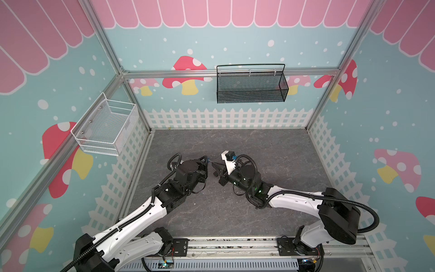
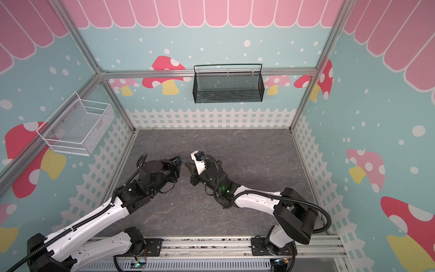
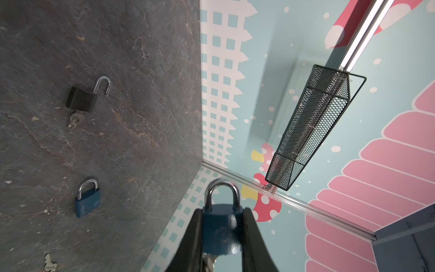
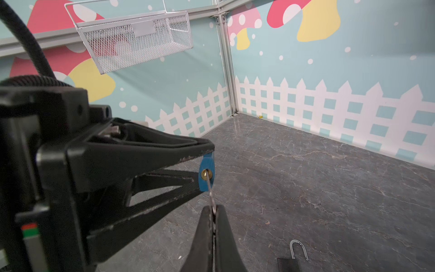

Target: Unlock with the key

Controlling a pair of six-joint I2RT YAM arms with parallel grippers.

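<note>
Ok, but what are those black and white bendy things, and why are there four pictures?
They are two robot arms, a left arm and a right arm. Two pictures look down from above. The other two come from a small camera on each arm's wrist. Each arm ends in a gripper, like a pinching hand. The left gripper squeezes a blue padlock. The right gripper pinches a key, its tip at the padlock's keyhole. On the grey table lie a black padlock, open with a key in it, a second blue padlock, shut, and a loose key.
</note>
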